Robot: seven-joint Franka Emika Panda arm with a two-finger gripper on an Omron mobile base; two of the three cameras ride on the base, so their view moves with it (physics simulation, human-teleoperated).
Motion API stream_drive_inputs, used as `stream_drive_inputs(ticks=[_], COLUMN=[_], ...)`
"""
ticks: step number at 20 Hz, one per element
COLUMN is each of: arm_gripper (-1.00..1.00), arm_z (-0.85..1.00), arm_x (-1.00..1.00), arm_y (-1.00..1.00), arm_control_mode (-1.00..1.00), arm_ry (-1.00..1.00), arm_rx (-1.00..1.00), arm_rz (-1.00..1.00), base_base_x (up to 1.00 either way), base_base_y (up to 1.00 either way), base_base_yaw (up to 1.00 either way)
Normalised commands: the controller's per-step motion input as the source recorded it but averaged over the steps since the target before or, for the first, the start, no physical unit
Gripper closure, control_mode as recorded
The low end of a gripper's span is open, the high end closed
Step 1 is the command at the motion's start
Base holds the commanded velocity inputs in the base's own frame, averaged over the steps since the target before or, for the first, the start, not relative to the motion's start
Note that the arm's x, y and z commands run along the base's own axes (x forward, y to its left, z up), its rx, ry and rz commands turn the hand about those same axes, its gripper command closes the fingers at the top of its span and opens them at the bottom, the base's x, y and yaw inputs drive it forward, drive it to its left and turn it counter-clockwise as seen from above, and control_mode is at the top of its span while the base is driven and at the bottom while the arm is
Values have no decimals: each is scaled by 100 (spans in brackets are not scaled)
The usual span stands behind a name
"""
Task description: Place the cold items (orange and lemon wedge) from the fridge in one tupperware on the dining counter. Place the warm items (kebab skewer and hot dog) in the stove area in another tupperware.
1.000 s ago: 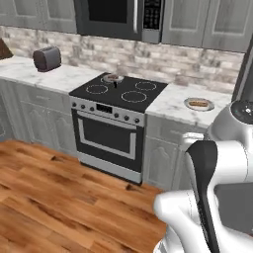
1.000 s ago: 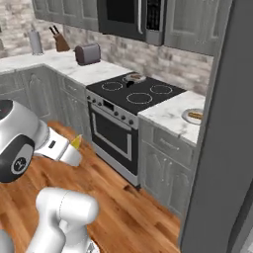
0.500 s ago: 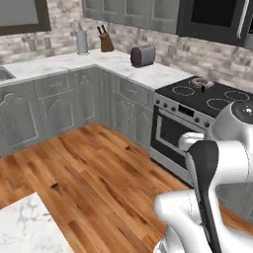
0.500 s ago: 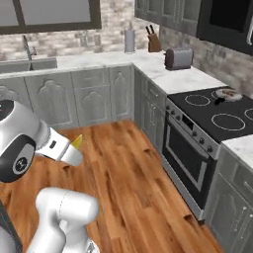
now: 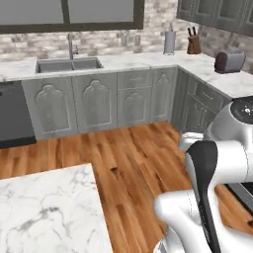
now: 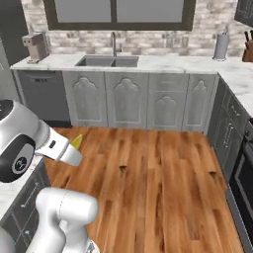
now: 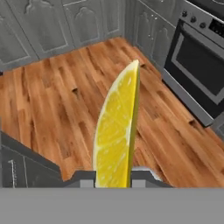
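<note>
Grey cabinets (image 5: 99, 101) under a marble wall counter (image 5: 148, 62) are being shown along the back of the kitchen, with a steel sink (image 5: 68, 64) sunk into that counter below a dark-framed window (image 6: 117, 14) and a brick backsplash. Warm wooden floorboards (image 5: 133, 163) are being seen stretching between the cabinets and the robot. At the counter's far right corner a paper towel roll (image 5: 169, 42) and a knife block (image 5: 193, 44) are being seen standing near each other, and a toaster (image 5: 229, 62) is resting further along its right run. A coffee machine (image 6: 34, 46) is sitting at the counter's left end in the right base view, above a dark dishwasher front (image 6: 43, 96). The white veined corner of the dining counter (image 5: 47, 212) is lying at the lower left of the left base view.

The lemon wedge (image 7: 116, 131) is being held clamped in the hand (image 7: 113, 175), its two dark finger tips pressed against the wedge's lower end, one on each side. The wedge is being carried in the air above the floorboards, its pointed tip rising away from the fingers. In the right base view it is showing as a small yellow tip (image 6: 76, 142) at the end of the white wrist. The steel range (image 7: 197, 61) with its dark oven door is being seen to the right in the hand view
</note>
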Motion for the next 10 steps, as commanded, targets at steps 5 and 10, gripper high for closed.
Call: stream_drive_inputs(ticks=[5,10], arm_gripper=[100,100], arm_z=[0,0], arm_x=[0,0], arm_y=[0,0], arm_control_mode=[100,100], arm_ry=[0,0], arm_rx=[0,0], arm_rz=[0,0], base_base_x=[-7,-2], base_base_y=[5,1], base_base_yaw=[66,66])
